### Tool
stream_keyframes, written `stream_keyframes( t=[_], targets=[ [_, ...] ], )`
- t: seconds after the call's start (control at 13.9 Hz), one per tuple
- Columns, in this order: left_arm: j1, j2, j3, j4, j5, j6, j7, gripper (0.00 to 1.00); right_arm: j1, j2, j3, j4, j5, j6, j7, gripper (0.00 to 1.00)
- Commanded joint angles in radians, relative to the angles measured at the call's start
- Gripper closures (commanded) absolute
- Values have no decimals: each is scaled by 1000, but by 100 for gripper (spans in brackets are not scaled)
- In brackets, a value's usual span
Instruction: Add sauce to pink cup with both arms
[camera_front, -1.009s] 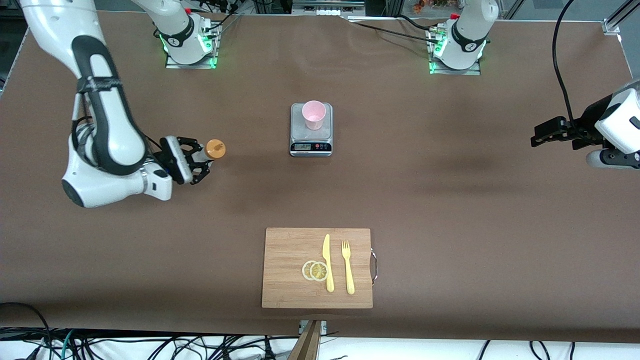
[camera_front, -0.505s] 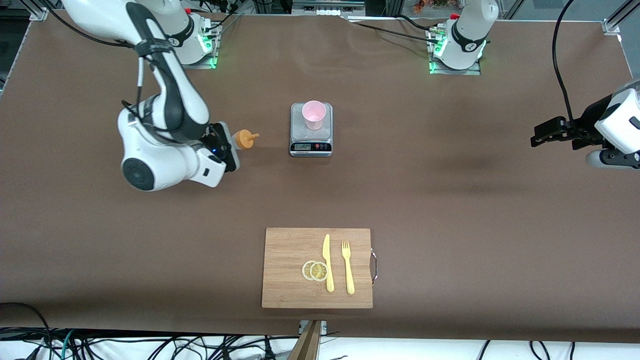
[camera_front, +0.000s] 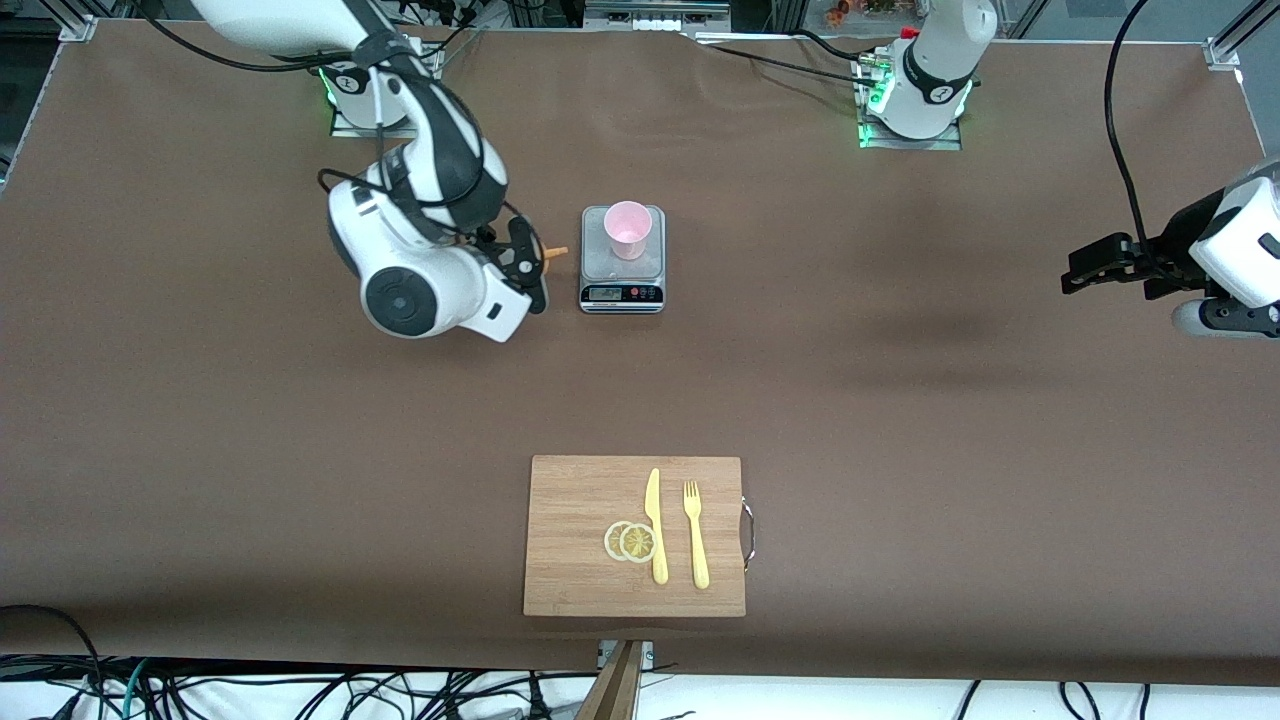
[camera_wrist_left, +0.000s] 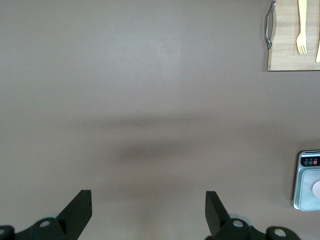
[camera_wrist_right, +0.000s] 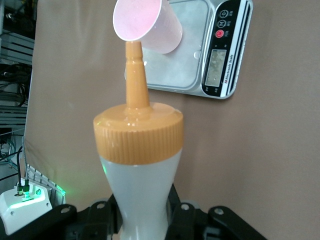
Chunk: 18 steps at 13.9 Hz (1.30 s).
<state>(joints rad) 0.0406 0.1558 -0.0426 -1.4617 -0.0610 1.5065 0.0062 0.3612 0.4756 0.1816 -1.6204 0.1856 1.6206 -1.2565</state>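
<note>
**Sauce bottle held beside the scale, nozzle aimed at the cup**

We see a brown table (camera_front: 900, 400) with both arms (camera_front: 420, 150) reaching over it. The right arm comes from its base and bends down over the table just beside the scale, on the right arm's side of it. The left arm waits at its own end of the table, well apart from everything else.

Nearest the front camera lies a wooden cutting board (camera_front: 570, 560) bearing a yellow knife (camera_front: 655, 525), a yellow fork (camera_front: 694, 535) and two lemon slices (camera_front: 630, 541).

Farther from that camera stands a grey kitchen scale (camera_front: 621, 282), and the pink cup (camera_front: 628, 229) sits upright on its platform.

The right gripper (camera_front: 525, 265) is clamped on the sauce (camera_wrist_right: 140, 165), gripping the whitish body low down; the bottle is tipped so its orange nozzle points toward the cup.

The left gripper (camera_wrist_left: 148, 212) hangs over bare table, its fingers spread wide and holding nothing.
</note>
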Motion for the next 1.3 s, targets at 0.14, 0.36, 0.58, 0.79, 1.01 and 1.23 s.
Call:
stream_keyframes(
  t=[0.14, 0.36, 0.58, 0.79, 1.01, 1.23],
  targets=[
    [-2, 13, 3, 27, -2, -22, 12, 0, 86, -18, 13, -1, -87, -8, 132, 92],
    [1, 13, 3, 27, -2, -22, 15, 0, 149, -9, 15, -1, -150, -8, 233, 92],
    [1, 13, 3, 27, -2, -22, 15, 0, 191, 1, 16, -1, -192, -8, 296, 92],
    [1, 13, 3, 27, -2, -22, 15, 0, 217, 1, 22, -1, -222, -18, 313, 92],
    [1, 13, 3, 27, -2, -22, 15, 0, 223, 6, 55, -1, -282, -22, 379, 92],
    [1, 13, 3, 27, -2, -22, 15, 0, 246, 23, 59, 1, -313, -22, 413, 92]
  ],
)
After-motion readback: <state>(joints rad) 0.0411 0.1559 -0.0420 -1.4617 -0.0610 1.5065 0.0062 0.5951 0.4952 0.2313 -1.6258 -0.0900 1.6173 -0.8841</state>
